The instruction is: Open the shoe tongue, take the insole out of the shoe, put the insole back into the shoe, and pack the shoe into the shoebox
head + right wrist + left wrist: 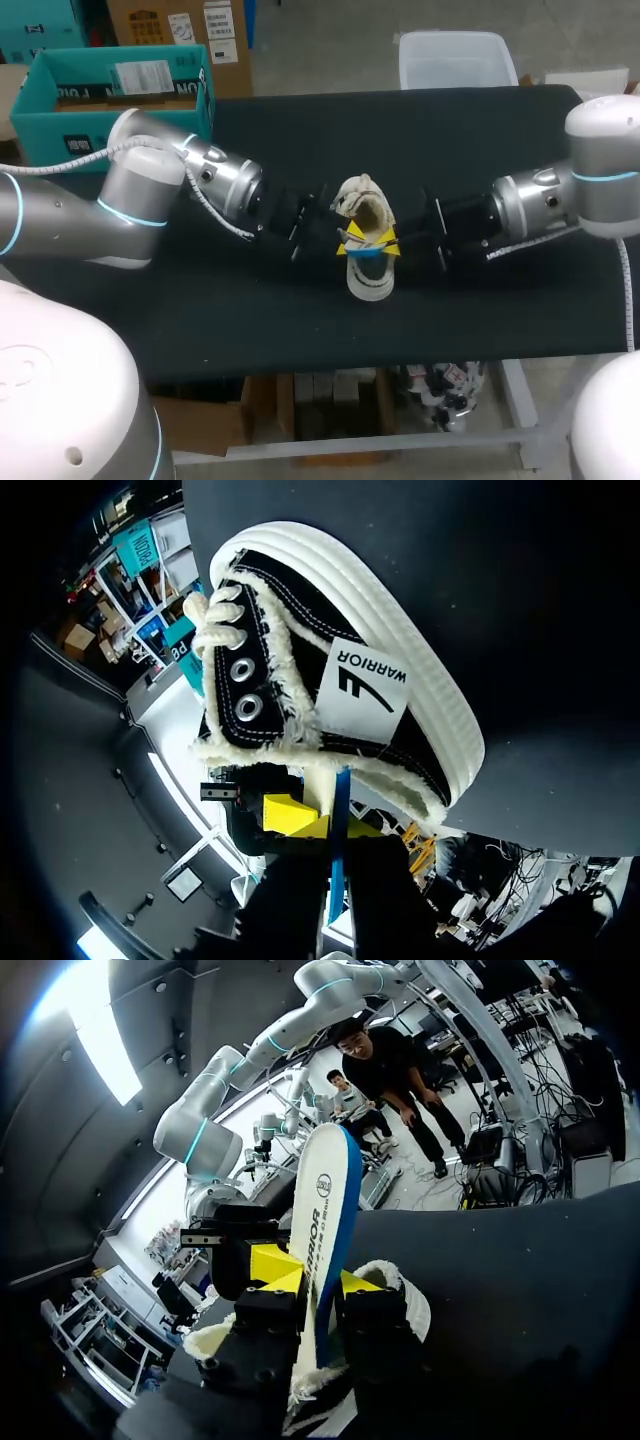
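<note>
Left gripper (318, 1280) pinches the insole (325, 1190) from both flat faces, the blue edge showing. Right gripper (325, 822) meets it from the other side and looks clamped on the same insole, whose blue edge runs into its grip. The insole is held across the shoe (370, 280), just above the fleece-lined mouth, so it is out of the shoe or all but out. How much of it sits under the collar I cannot tell. The shoe stands on the table (250, 310), near the middle, its toe, as it looks, away from the robot. The shoebox (90, 128) is well apart, at the far left.

I judge the step in hand to be getting the insole back in. To do it well, one gripper should let go, since two grips on one thin sheet are likely to bend or twist it. The one that keeps hold should turn the insole lengthwise with the shoe, aim the front end at the toe, and slide it in low along the sole at a shallow slant. The freed gripper is best used to steady the heel or hold the tongue back, as the fleece may drag. Press the heel end flat last
</note>
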